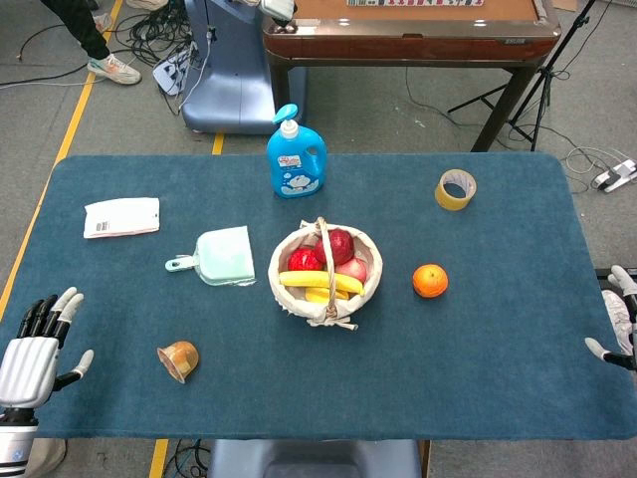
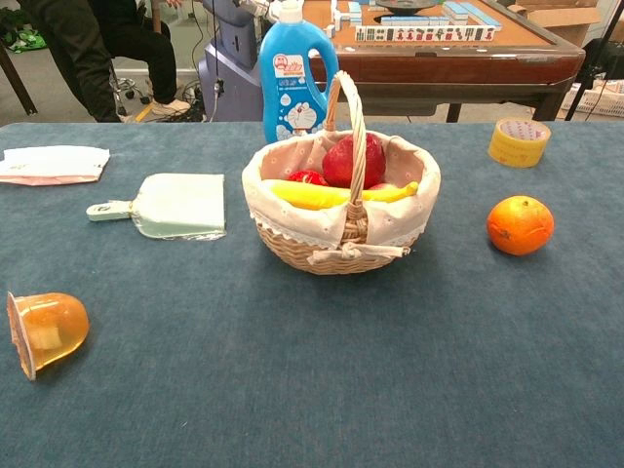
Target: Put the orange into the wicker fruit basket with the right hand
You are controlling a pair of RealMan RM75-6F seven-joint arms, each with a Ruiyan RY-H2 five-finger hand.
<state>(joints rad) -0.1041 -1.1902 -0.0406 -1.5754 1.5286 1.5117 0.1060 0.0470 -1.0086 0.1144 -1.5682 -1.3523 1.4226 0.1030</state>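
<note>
The orange (image 1: 430, 281) (image 2: 520, 225) lies on the blue table, just right of the wicker fruit basket (image 1: 370, 284) (image 2: 292, 249). The basket has a white lining and a tall handle, and holds red apples and bananas. My right hand (image 1: 619, 319) shows only at the right edge of the head view, beside the table and far from the orange; it holds nothing and its visible fingers are apart. My left hand (image 1: 38, 346) is held raised at the table's near left corner, fingers spread and empty. Neither hand appears in the chest view.
A blue detergent bottle (image 1: 296, 154) (image 2: 296, 78) stands behind the basket. A tape roll (image 1: 456, 189) (image 2: 518, 142) lies back right. A green dustpan (image 1: 221, 256) (image 2: 175, 206), a white packet (image 1: 121, 217) (image 2: 54, 163) and a tipped jelly cup (image 1: 179, 359) (image 2: 44, 330) lie left.
</note>
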